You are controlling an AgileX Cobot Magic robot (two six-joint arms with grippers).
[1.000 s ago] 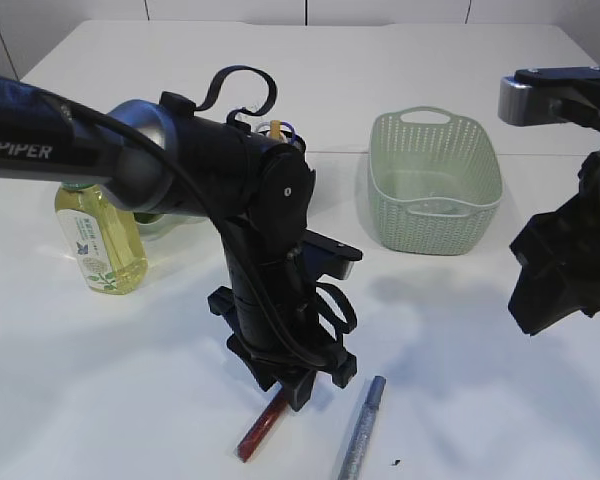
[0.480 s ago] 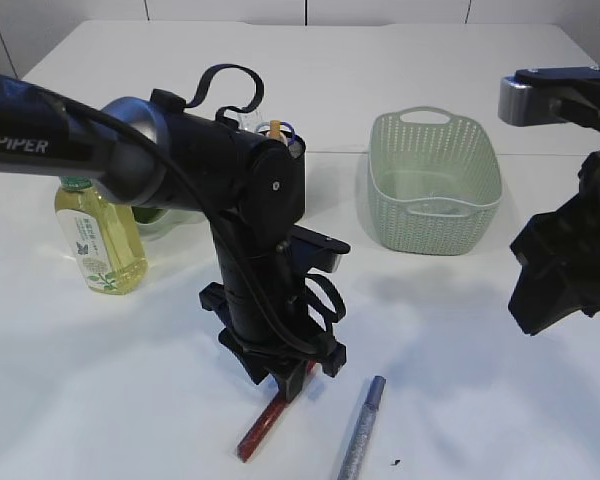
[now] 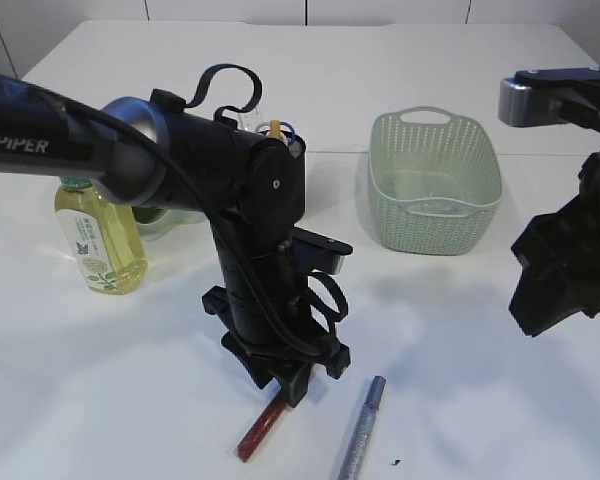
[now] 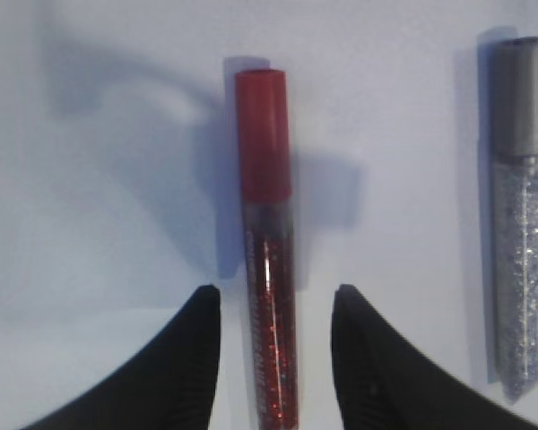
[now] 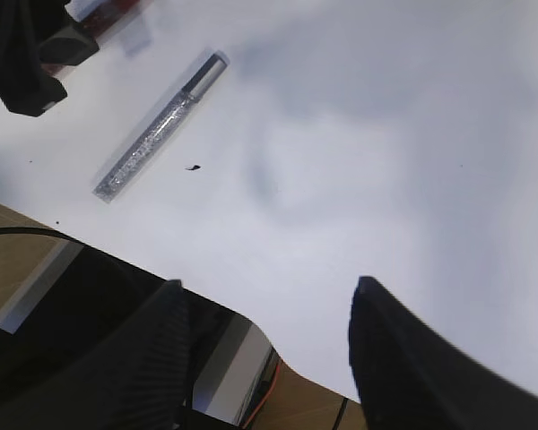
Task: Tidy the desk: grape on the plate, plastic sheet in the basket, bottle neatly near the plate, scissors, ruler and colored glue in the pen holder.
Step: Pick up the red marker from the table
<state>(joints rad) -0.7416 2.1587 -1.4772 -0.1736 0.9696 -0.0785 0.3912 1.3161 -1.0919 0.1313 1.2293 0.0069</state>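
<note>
A red glitter glue tube (image 4: 269,269) lies flat on the white desk, and my left gripper (image 4: 273,300) stands open over its lower half, one finger on each side with a gap to both. From outside, the left gripper (image 3: 290,382) points straight down onto the red tube (image 3: 259,431). A silver glitter glue tube (image 3: 363,428) lies just to the right, also seen from the left wrist (image 4: 518,242) and the right wrist (image 5: 157,127). My right gripper (image 5: 269,287) is open and empty, held high at the right (image 3: 560,285). The yellow bottle (image 3: 100,240) stands upright at the left.
A pale green basket (image 3: 435,185) stands at the back right. Behind the left arm, yellow and blue tops (image 3: 277,128) stick up from a mostly hidden holder. Something green (image 3: 148,215) peeks out behind the bottle. The desk's front edge shows beneath the right gripper.
The left arm has shifted slightly left and settled over the red tube. The right arm and the other things have not moved.
</note>
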